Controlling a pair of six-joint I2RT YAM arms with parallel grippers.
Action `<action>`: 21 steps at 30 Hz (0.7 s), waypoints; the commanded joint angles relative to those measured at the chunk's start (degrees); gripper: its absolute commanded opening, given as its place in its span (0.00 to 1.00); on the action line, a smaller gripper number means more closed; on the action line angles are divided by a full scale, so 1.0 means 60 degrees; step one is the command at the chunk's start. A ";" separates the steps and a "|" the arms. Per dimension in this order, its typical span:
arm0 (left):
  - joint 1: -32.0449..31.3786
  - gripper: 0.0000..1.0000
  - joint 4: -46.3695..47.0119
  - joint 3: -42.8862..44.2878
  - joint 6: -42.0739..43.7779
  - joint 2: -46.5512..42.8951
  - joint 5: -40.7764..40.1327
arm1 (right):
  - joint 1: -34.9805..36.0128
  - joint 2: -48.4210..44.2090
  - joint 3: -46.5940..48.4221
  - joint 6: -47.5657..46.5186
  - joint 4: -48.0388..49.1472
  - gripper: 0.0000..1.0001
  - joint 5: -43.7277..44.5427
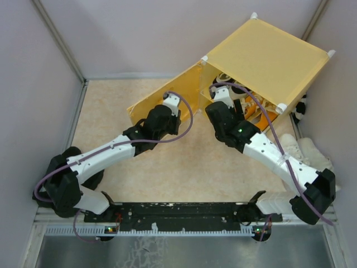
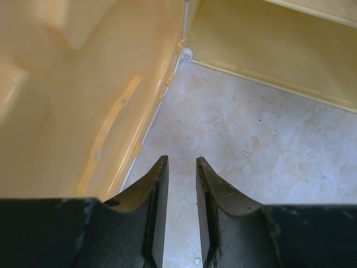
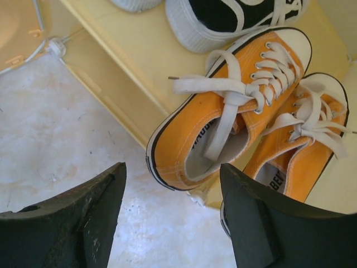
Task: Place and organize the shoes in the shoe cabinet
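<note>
The yellow shoe cabinet [image 1: 268, 56] stands at the back right with its door [image 1: 146, 105] swung open to the left. In the right wrist view two orange shoes [image 3: 223, 111] [image 3: 304, 139] lie side by side on the cabinet's upper shelf [image 3: 128, 56], heels sticking out over its front edge. A black-and-white shoe [image 3: 234, 17] lies deeper inside. My right gripper [image 3: 172, 167] is wide open and empty just in front of the left orange heel. My left gripper [image 2: 181, 162] is empty with a narrow gap between its fingers, beside the inside of the door [image 2: 83, 100].
A pair of off-white shoes [image 1: 301, 149] lies on the floor to the right of the cabinet, by the right arm. A black-and-white shoe [image 1: 301, 109] shows partly behind the cabinet's right corner. Walls close in on the left, back and right.
</note>
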 commanded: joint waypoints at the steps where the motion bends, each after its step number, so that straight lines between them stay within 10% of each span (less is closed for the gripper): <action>1: -0.0008 0.32 0.0387 -0.0118 -0.0048 -0.0207 -0.0034 | -0.0130 0.0287 -0.0131 -0.0839 0.0949 0.68 0.0111; 10: -0.0008 0.32 0.0417 -0.0126 -0.0040 -0.0090 0.0110 | -0.0486 0.0963 0.0173 -0.0993 0.0656 0.62 -0.0113; 17: -0.0008 0.32 0.0450 -0.0144 -0.0009 -0.0222 0.0088 | -0.0585 0.1389 0.0655 -0.1065 0.0657 0.00 0.0851; 21: -0.0007 0.32 0.0514 -0.0192 0.0003 -0.0240 0.0071 | -0.0616 0.1514 0.1031 -0.1444 0.0894 0.00 0.1214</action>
